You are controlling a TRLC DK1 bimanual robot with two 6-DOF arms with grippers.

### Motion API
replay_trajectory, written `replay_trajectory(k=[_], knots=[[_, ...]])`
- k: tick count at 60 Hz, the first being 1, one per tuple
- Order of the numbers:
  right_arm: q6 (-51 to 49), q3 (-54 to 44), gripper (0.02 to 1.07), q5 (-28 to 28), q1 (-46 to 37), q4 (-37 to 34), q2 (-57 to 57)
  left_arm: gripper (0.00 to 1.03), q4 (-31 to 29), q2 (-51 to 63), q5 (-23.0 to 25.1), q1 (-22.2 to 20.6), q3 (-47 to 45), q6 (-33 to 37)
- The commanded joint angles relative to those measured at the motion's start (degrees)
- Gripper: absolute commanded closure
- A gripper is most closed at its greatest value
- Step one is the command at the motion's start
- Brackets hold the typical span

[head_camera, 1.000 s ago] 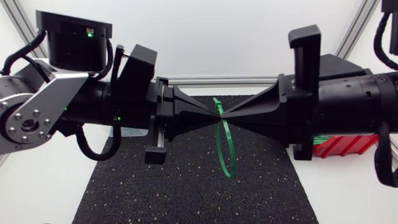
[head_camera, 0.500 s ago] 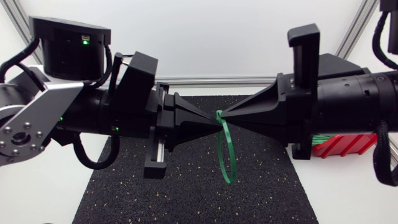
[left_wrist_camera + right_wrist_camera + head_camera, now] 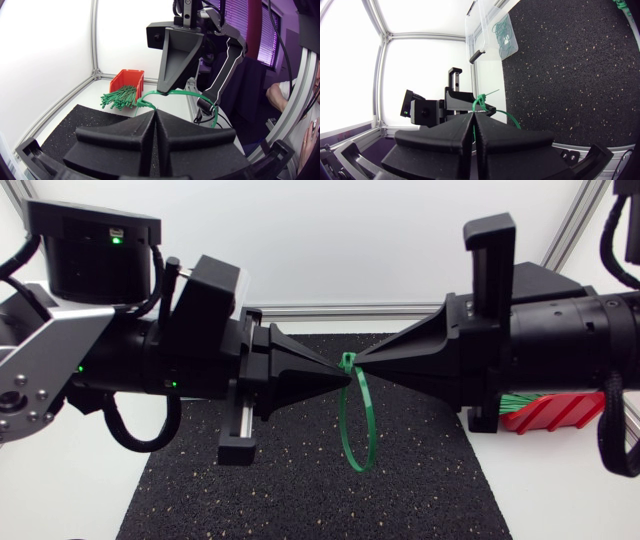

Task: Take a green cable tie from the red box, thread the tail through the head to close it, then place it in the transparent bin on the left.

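Left tool [image 3: 346, 377] and right tool [image 3: 357, 364] both clamp the tie [image 3: 357, 467] at its head; it looks light, springy, slick, so grip the flat band

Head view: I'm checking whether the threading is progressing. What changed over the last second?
The left arm drew back toward its own side, and the left gripper and right gripper now meet slightly further that way. The green cable tie, slanted before, hangs straighter. Both grippers stay pinched on its top; the red box has not moved.
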Motion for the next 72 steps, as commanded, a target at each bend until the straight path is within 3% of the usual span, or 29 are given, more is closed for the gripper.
replay_trajectory(k=[1, 34, 36, 40, 42, 47, 59, 72], knots=[[-0.3, -1.0, 1.02, 2.6, -1.1, -0.4, 1.1, 1.00, 0.8, -1.7, 1.3, 0.2, 0.1, 1.5], [-0.5, -1.7, 1.02, 3.5, -0.2, 0.6, 2.7, 1.00, 1.8, -0.4, -0.4, -0.1, -0.2, 1.9], [-0.6, -1.8, 0.99, 3.6, -0.2, 0.6, 2.5, 1.00, 1.8, -0.3, -0.5, -0.1, -0.2, 2.0], [-1.1, -1.8, 0.71, 3.6, 0.3, 1.0, 2.2, 1.00, 1.8, 0.1, -0.5, 0.2, -0.2, 2.0], [-1.3, -1.8, 0.67, 3.5, 0.7, 1.0, 2.2, 1.00, 1.8, 0.3, -0.4, 0.3, -0.1, 2.0], [-1.5, -1.6, 0.67, 3.7, 0.9, 1.0, 1.8, 1.00, 1.8, 0.3, -0.4, 0.4, -0.1, 2.0], [-3.0, -1.4, 0.52, 4.5, 1.6, 1.6, 0.2, 1.00, 1.3, 0.4, -0.4, 0.7, 0.2, 1.9], [-6.6, -1.4, 0.46, 7.3, 2.4, 2.4, -0.5, 1.00, -0.4, 0.5, 0.4, 2.7, 0.0, 3.2]])
